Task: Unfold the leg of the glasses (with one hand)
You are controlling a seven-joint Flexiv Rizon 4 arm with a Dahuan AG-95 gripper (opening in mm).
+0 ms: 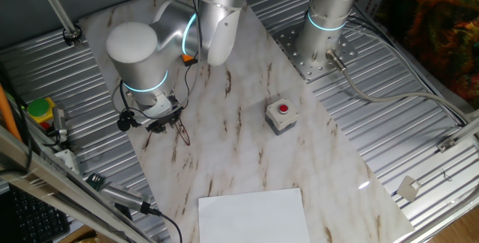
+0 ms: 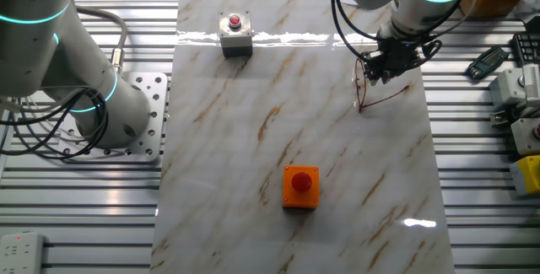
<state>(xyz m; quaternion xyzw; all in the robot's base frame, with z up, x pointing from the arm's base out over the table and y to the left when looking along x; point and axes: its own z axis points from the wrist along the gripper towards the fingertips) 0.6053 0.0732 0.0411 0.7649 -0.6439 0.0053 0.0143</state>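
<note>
The glasses are thin dark reddish-brown wire spectacles near the left edge of the marble board. In the other fixed view the glasses show the lens frame hanging down at the left and one slim leg stretching out to the right. My gripper is right over them and its fingers look closed on the frame. From the other side the gripper sits just above the glasses. Whether the glasses touch the board I cannot tell.
A grey red-button box stands mid-board and also shows in the other fixed view. An orange box with a red button stands on the board. White paper lies at one end. A second arm's base stands beside the board.
</note>
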